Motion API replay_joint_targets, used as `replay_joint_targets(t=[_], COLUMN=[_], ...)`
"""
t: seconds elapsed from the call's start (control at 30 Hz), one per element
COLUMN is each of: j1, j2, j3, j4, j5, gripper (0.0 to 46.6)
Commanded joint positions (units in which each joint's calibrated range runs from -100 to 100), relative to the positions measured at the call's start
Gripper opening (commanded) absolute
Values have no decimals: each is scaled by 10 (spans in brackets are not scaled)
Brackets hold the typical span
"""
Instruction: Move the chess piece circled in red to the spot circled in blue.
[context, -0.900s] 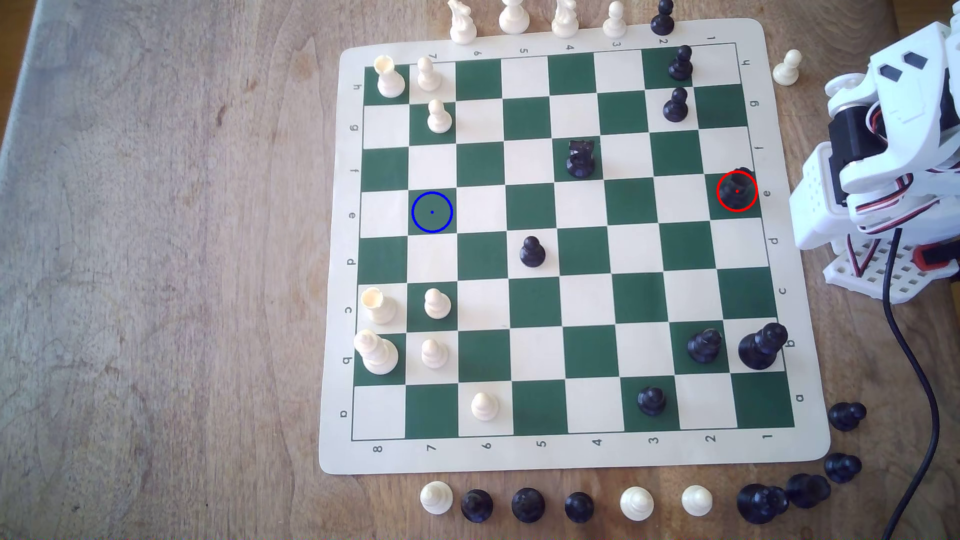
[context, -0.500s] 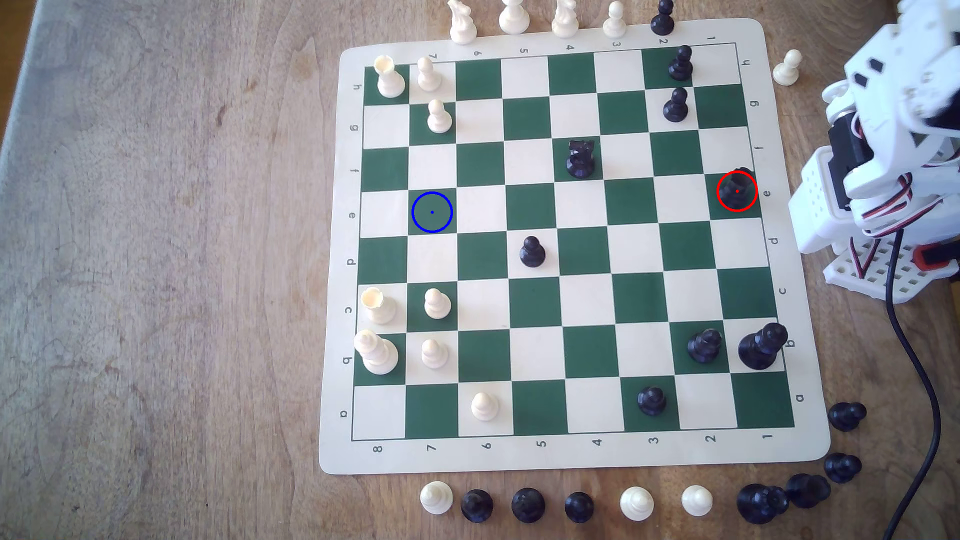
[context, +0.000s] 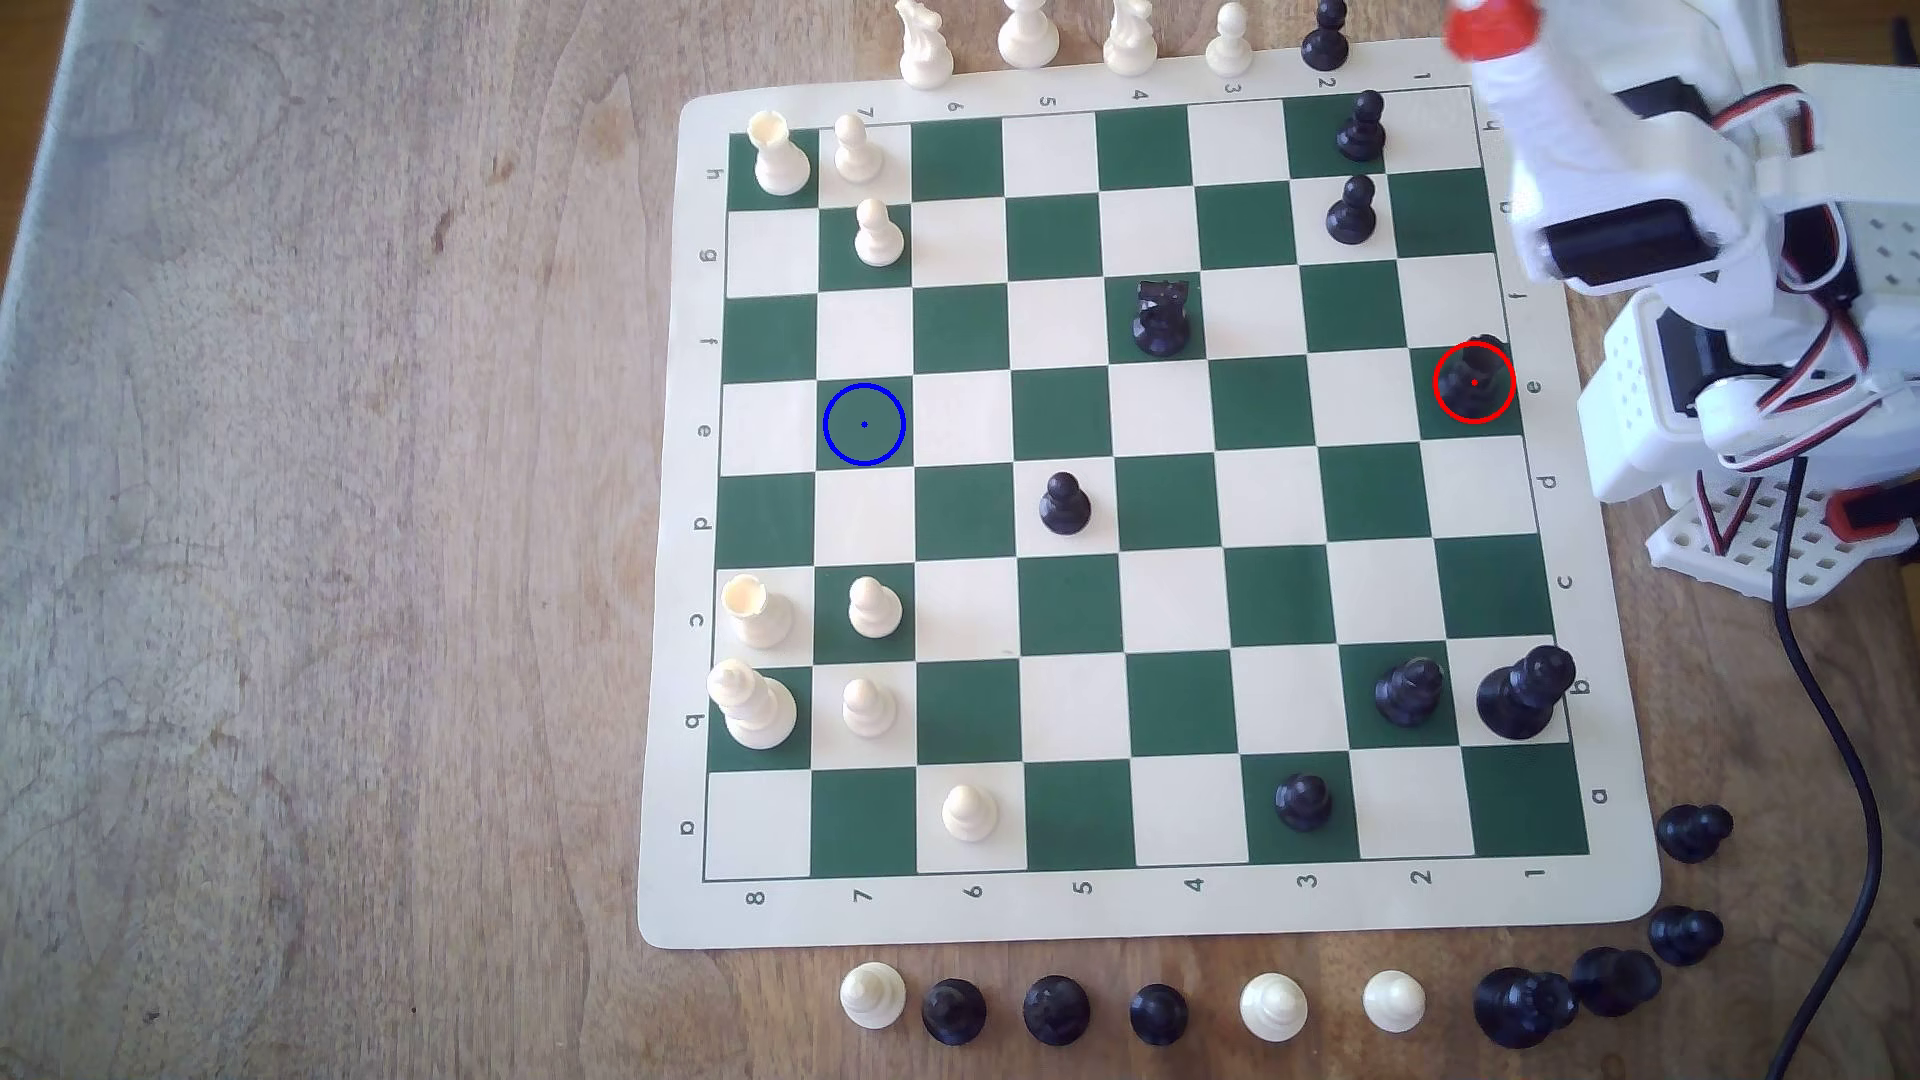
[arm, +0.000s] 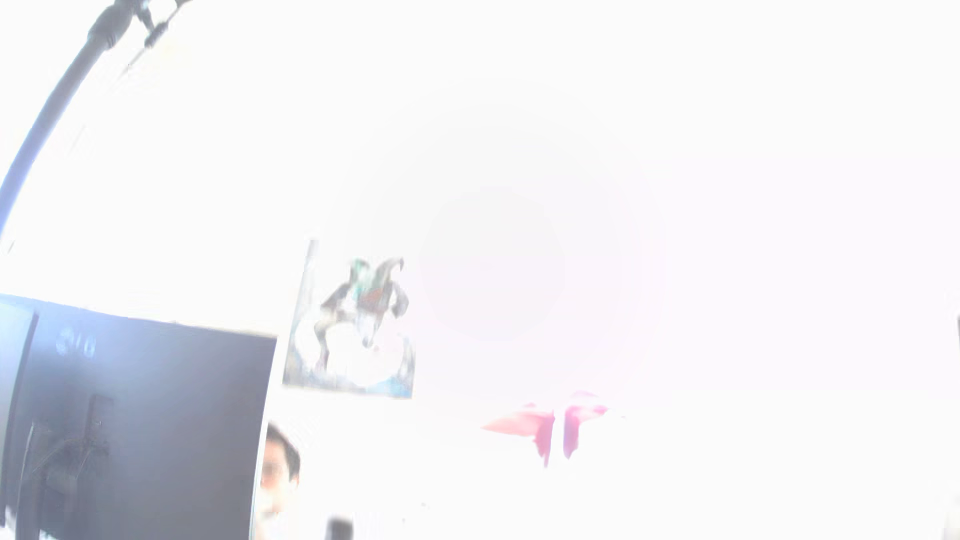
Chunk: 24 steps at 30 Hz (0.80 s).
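Observation:
The chess piece (context: 1473, 374), stout and glossy black, stands on the red-ringed green square at the board's edge on the exterior view's right. The spot (context: 864, 424), a green square with a blue ring and dot, lies bare far across the board on the exterior view's left. My gripper (context: 1488, 26), white with red tips, is raised near the board's far right corner, well apart from the piece. In the overexposed wrist view its red fingertips (arm: 540, 426) point into the room, close together with nothing between them.
A black knight (context: 1161, 317) and a black pawn (context: 1064, 504) stand between piece and spot. Two black pawns (context: 1351, 211) sit below the gripper. Captured pieces line the board's near and far edges. A black cable (context: 1839, 748) runs from the arm's base (context: 1766, 540).
The arm has unfolded from its tucked pose beside the board. The gripper has swung up and out over the board's far right corner. No chess piece has moved.

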Motion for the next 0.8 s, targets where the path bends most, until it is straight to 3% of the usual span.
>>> replay_joint_targets(t=[0.0,0.23,0.3,0.33,0.43,0.53,0.63,0.67,0.77], j1=[-5,3,9,13,33,63,108,142,164], j2=[2,2,2,2,2,2,2,2,22], j3=[-130,-224,-250,-260,-276,-298,-320,-349,-378], j4=[309,560,618,648,704,783,850,909,958], j5=[-4,-8,-90,-97,-97,-96,-96,-84,-79], gripper=[2,4,51,60,52,2,2,2,2])
